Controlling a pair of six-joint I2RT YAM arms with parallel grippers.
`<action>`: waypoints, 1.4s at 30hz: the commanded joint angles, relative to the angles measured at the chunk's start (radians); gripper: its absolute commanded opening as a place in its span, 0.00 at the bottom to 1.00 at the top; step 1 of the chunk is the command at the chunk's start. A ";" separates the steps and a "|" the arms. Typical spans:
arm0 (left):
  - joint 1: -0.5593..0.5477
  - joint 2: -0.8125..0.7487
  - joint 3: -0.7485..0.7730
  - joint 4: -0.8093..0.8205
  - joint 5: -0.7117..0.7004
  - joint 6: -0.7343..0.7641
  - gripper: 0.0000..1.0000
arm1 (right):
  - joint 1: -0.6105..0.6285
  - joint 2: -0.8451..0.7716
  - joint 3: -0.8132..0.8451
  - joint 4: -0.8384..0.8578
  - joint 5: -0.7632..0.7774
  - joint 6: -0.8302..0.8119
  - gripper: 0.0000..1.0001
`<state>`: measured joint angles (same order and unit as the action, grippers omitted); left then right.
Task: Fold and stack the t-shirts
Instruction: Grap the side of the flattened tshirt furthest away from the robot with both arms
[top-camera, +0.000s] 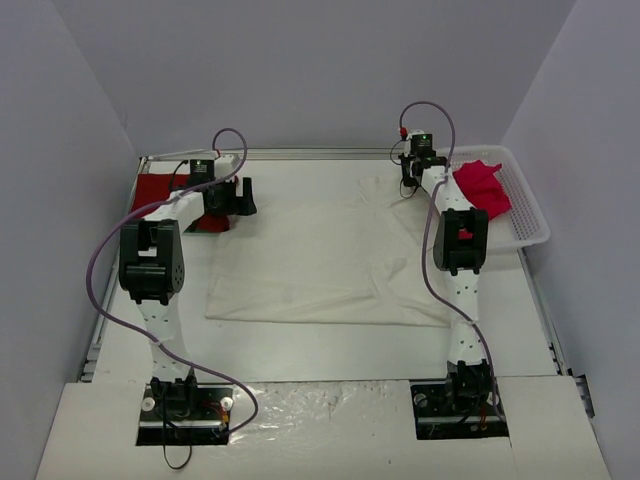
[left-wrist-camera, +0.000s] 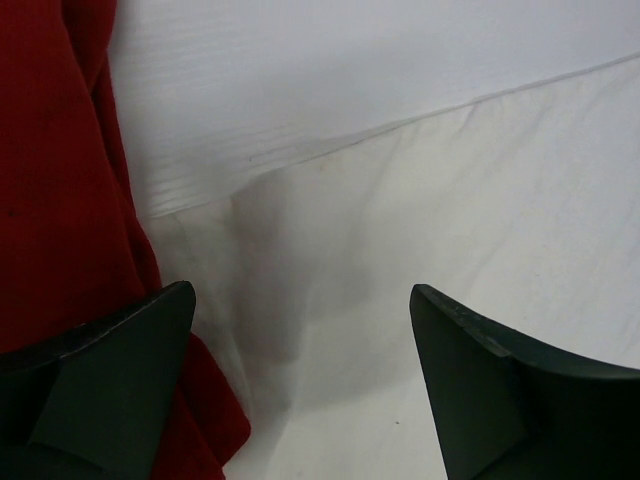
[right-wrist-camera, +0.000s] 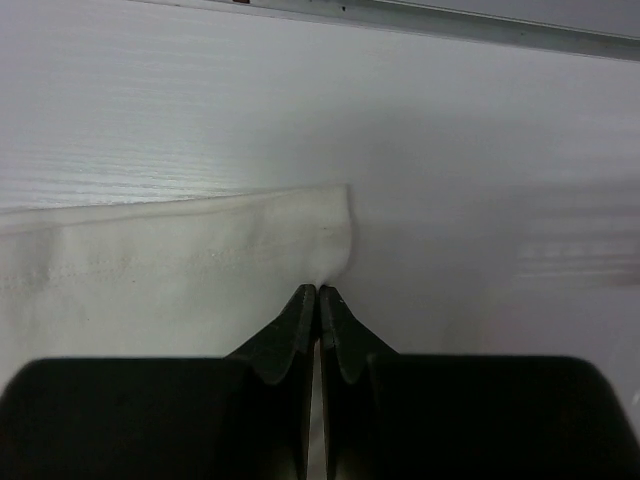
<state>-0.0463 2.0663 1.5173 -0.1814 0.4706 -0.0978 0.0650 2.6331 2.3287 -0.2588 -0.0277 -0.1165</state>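
The cream-white t-shirt (top-camera: 320, 260) lies spread flat in the middle of the table. My left gripper (top-camera: 228, 200) hovers over its far left corner, open and empty; in the left wrist view the gripper (left-wrist-camera: 302, 290) has the cream cloth (left-wrist-camera: 420, 200) between its wide-apart jaws and the red t-shirt (left-wrist-camera: 60, 200) beside its left finger. The red t-shirt (top-camera: 155, 188) lies at the far left of the table. My right gripper (top-camera: 408, 185) is shut (right-wrist-camera: 319, 290) on the far right corner of the cream t-shirt (right-wrist-camera: 170, 270). The pinkish-red t-shirt (top-camera: 482, 188) lies crumpled in the basket.
A white plastic lattice basket (top-camera: 530, 215) stands at the far right of the table. A metal rail (top-camera: 300, 154) runs along the table's back edge, close behind both grippers. Grey walls enclose the table.
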 joint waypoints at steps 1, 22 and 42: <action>-0.003 0.009 0.069 -0.026 0.008 0.035 0.88 | -0.019 -0.068 -0.043 -0.065 0.109 -0.049 0.00; 0.008 0.219 0.406 -0.291 -0.012 0.167 0.62 | -0.044 -0.084 -0.124 -0.065 0.055 -0.064 0.00; 0.028 0.259 0.383 -0.290 -0.139 0.129 0.55 | -0.045 -0.064 -0.124 -0.066 0.045 -0.077 0.00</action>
<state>-0.0368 2.3085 1.8812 -0.4301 0.3870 0.0486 0.0441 2.5786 2.2326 -0.2455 0.0071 -0.1814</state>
